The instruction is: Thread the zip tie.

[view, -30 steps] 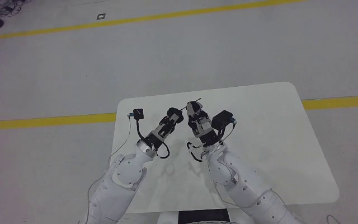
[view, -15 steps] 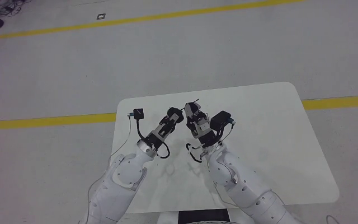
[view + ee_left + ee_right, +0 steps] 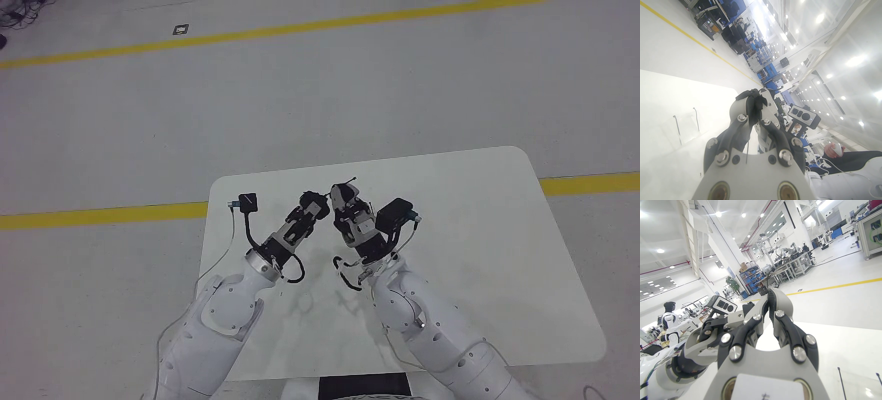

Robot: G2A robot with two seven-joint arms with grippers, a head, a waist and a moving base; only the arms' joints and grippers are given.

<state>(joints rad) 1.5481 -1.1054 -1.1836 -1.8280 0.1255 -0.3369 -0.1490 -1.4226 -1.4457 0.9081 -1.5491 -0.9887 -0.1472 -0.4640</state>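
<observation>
Zip tie [image 3: 768,282], a thin black strip, is pinched between the closed fingertips of the right gripper [image 3: 769,293], its end standing out beyond them. Left gripper [image 3: 753,97], close beside the right, is likewise closed on a black strand [image 3: 747,151] whose tail hangs between its fingers. Both are held above the white table [image 3: 480,230].

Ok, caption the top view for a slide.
Left gripper and right gripper close together above the table, each shut on the zip tie.
</observation>
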